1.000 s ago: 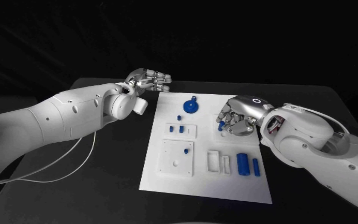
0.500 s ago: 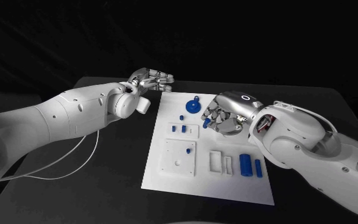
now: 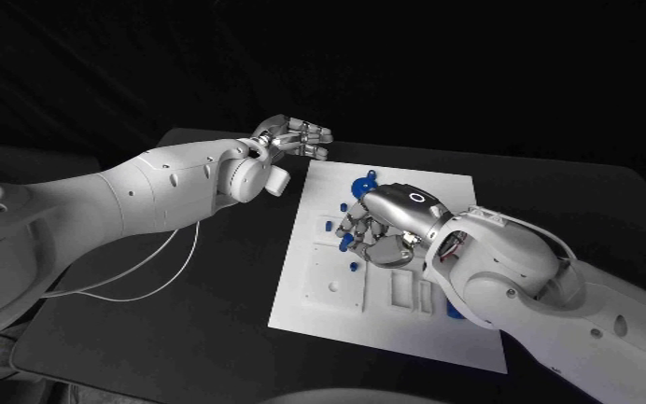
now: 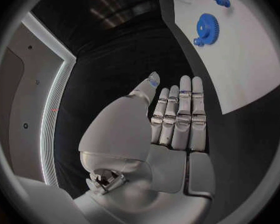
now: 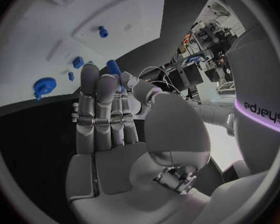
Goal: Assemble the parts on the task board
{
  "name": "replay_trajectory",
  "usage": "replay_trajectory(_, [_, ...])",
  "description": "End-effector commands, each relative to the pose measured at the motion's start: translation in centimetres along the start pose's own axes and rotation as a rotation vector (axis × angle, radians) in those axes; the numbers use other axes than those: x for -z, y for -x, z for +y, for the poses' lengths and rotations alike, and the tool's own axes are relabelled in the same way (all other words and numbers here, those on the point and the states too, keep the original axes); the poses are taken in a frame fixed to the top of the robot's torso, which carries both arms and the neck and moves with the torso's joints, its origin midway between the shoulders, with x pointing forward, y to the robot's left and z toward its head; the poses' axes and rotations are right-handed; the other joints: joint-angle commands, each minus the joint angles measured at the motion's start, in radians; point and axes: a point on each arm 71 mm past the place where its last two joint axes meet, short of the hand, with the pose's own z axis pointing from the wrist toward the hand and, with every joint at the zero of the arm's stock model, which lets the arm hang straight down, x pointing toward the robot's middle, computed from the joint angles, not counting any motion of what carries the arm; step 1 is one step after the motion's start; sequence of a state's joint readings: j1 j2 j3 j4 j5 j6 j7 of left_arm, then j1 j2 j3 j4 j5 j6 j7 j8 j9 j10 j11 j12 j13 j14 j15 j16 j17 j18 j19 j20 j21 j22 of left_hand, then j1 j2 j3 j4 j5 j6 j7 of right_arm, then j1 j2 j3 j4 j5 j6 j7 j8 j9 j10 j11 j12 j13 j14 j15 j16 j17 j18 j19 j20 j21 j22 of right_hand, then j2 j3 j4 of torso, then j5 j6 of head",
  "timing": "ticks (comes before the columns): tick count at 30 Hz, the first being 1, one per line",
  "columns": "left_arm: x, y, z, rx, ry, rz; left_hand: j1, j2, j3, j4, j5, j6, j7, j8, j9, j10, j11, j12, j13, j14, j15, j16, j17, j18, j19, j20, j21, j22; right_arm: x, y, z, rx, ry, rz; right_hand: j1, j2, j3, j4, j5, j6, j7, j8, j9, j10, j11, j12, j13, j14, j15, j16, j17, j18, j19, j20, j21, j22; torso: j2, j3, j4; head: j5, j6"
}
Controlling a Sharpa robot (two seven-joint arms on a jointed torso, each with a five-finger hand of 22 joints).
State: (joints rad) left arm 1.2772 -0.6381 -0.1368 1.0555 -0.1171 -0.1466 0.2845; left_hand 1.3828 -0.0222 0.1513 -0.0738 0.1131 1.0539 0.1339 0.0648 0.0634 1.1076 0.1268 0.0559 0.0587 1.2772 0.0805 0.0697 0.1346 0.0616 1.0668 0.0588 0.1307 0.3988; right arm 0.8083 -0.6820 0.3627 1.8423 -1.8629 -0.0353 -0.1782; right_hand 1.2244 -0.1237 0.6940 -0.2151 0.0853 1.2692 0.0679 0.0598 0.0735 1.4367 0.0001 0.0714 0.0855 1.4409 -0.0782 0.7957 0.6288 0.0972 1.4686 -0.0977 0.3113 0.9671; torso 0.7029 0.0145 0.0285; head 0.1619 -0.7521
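A: Where was the board (image 3: 404,329)?

B: White plate lay flat mid-desk (image 3: 189,329), long side running near to far. Blue gear (image 3: 361,186) sat at its far end, left of centre; it also showed in the left wrist view (image 4: 208,28).

A: Left hand (image 3: 289,138)?

B: Hung over the desk just off the board's far left corner, apart from it. Wrist view showed fingers (image 4: 177,115) straight and pressed side by side, thumb a little apart, nothing in them.

A: Right hand (image 3: 384,227)?

B: Hung over the board's middle, back of the hand up, just near of the gear. Fingers curled down over the small raised block with blue pegs (image 3: 344,234). In the right wrist view, fingers (image 5: 96,109) stood close together with a small blue part (image 5: 114,67) at the tips, against the thumb. Appeared pinched.

A: Other parts?

B: A larger raised plate (image 3: 334,281) on the board's left, and a blue cylinder (image 3: 457,313) partly hidden under the right forearm. Contact between hand and pegs could not be told.
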Motion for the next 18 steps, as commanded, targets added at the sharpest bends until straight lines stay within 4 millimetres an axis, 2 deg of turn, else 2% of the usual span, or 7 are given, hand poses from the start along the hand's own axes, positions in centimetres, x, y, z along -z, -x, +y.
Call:
replay_trajectory(1, [-0.1,-0.3,0.0,0.001,-0.013,0.017,0.001,0.008,-0.006,0.000,-0.003,-0.002,0.004,-0.002,0.000,-0.003,0.000,0.002,0.001,-0.007,0.000,-0.006,0.001,0.005,-0.002,0.005,0.005,-0.001,-0.1,-0.5,0.7,-0.008,0.041,-0.001,0.002,0.008,-0.004,0.000,0.003,0.008,0.002,0.005,0.005,-0.004,0.000,-0.005,-0.001,0.006,-0.003,-0.004,0.001,0.000,0.024,-0.007,-0.003,0.001,-0.002,-0.0005,0.0000,0.019,-0.010])
replay_trajectory(5, [-0.1,-0.5,0.0,0.002,-0.013,0.020,0.001,0.008,-0.006,0.000,-0.003,-0.002,0.004,-0.002,0.000,-0.003,0.000,0.002,0.001,-0.007,0.000,-0.006,0.001,0.005,-0.002,0.005,0.005,-0.001,-0.3,-1.7,1.3,-0.020,0.060,0.028,0.001,0.010,-0.005,-0.001,0.004,0.007,0.002,0.004,0.005,-0.004,0.000,-0.005,-0.001,0.006,-0.003,-0.004,0.001,0.000,0.024,-0.006,-0.004,0.001,-0.001,0.0013,0.0000,0.033,-0.015])
replay_trajectory(18, [-0.2,-0.7,0.1,0.004,-0.012,0.026,0.002,0.009,-0.006,-0.001,-0.002,-0.004,0.005,-0.002,-0.001,-0.003,0.000,0.002,0.001,-0.007,0.000,-0.006,0.001,0.005,-0.002,0.005,0.008,-0.011,-0.6,-4.5,1.9,-0.026,0.082,0.091,0.001,0.012,-0.008,-0.006,0.005,0.007,0.002,0.004,0.005,-0.003,0.001,-0.005,-0.001,0.006,-0.003,-0.005,0.002,0.000,0.025,-0.007,-0.007,0.004,0.002,0.0032,-0.0002,0.044,-0.025])
